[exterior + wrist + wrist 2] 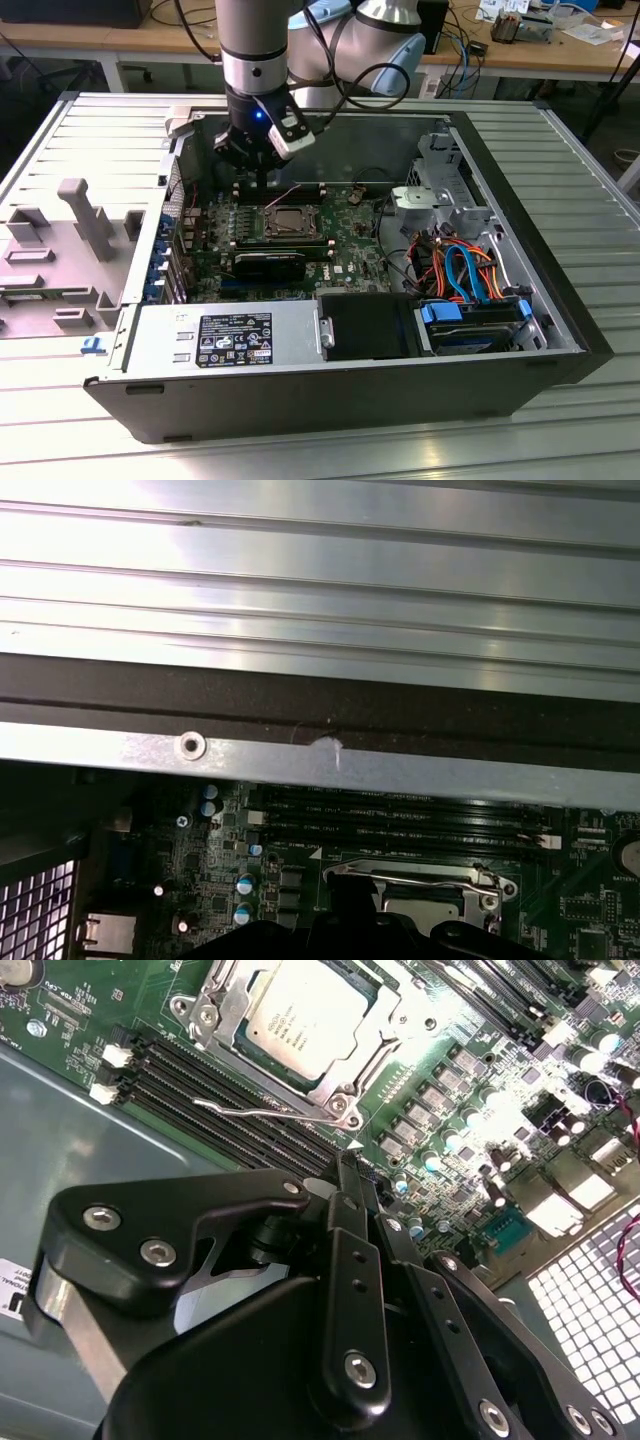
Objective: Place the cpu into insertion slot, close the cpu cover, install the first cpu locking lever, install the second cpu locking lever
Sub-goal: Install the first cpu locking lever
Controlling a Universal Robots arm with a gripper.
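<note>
The cpu (300,1020), a square chip with a dull silver top, lies in the insertion slot (290,222) on the green board. The cpu cover (222,1008), a silver frame, lies down flat around the chip. A thin wire locking lever (262,1112) stands raised from the socket's corner, slanting out over the memory slots, and it also appears in the first wrist view as the lever (420,879). My gripper (345,1163) hangs just above the board, close to that lever, fingers shut with nothing between them. In the exterior view the gripper (262,183) is behind the socket, near the case's back wall.
Long black memory slots (200,1090) lie between the socket and the case wall (300,760). A black graphics card (270,265) sits in front of the socket. The power supply (230,335), a blue drive cage (470,325) and loose coloured cables (460,265) occupy the case's front and the exterior view's right.
</note>
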